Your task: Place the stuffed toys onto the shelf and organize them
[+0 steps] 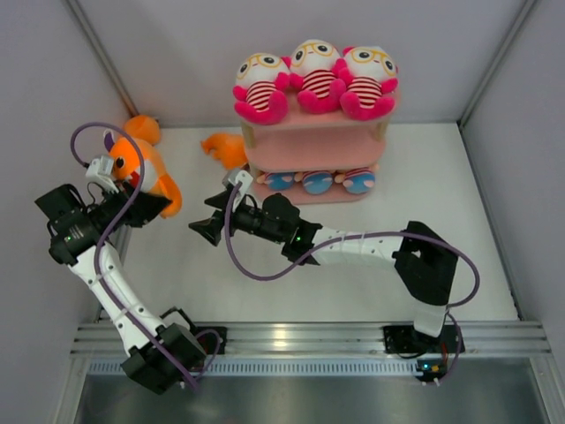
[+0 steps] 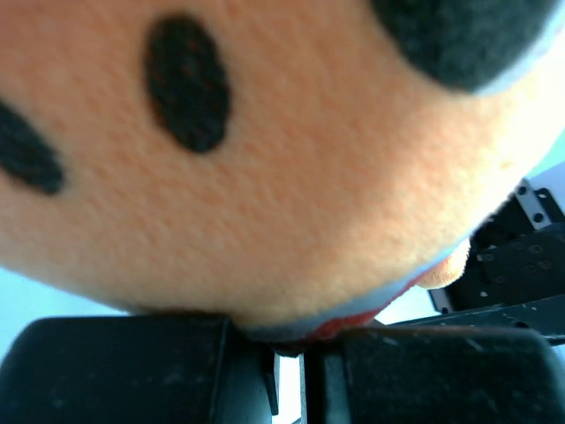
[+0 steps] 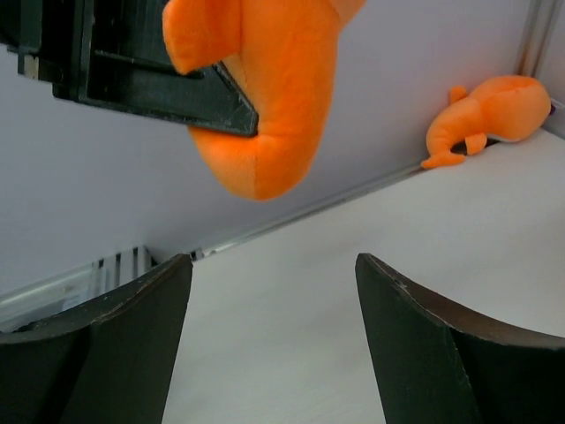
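The pink shelf [image 1: 311,140] stands at the back middle. Three white-faced toys with yellow glasses [image 1: 316,78] sit in a row on its top board. Three small blue dolls [image 1: 318,182] lie on its bottom board. My left gripper [image 1: 148,199] is shut on an orange shark [image 1: 146,168] and holds it above the table at the left; the shark fills the left wrist view [image 2: 291,159], pinched at its mouth edge. My right gripper [image 1: 207,228] is open and empty, pointing left toward the held shark [image 3: 265,88]. Two more sharks lie on the table, one beside the shelf's left end [image 1: 225,148], one in the far left corner [image 1: 141,128].
White walls and metal frame posts [image 1: 97,49] close in the table on three sides. The corner shark also shows in the right wrist view [image 3: 494,115] against the wall. An aluminium rail [image 1: 300,340] runs along the near edge by the arm bases.
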